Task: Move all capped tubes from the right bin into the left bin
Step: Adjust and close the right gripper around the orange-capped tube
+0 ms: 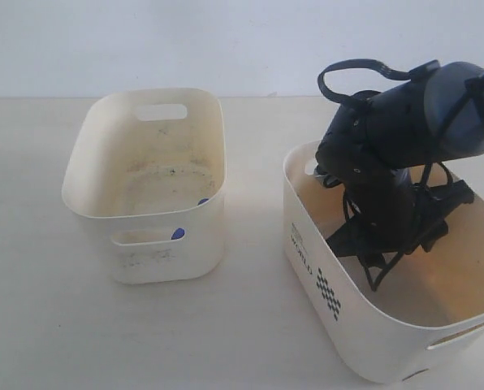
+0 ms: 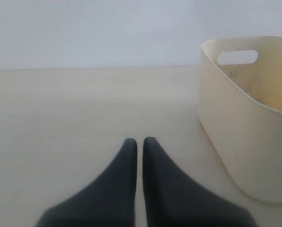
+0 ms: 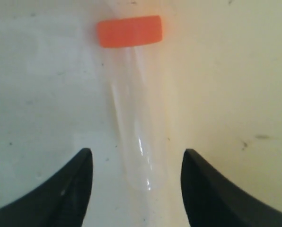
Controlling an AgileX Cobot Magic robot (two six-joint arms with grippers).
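Pale tabletop [image 1: 31, 325], white wall behind. Empty left fingers [image 2: 124, 165] pressed together, parked beside plain cream plastic left bin [image 1: 88, 191] (blue caps [image 1: 178, 234] visible inside). Printed cream right bin [image 1: 303, 236]: right fingers [image 3: 77, 184] spread, straddling the base of clear orange-capped tube [image 3: 131, 94] on its floor. Tube's long axis runs straight away from them, cap at far end. Right arm nearer.

Left bin [image 1: 201, 253]: blue specks [image 1: 178, 234], perhaps caps, half-hidden.
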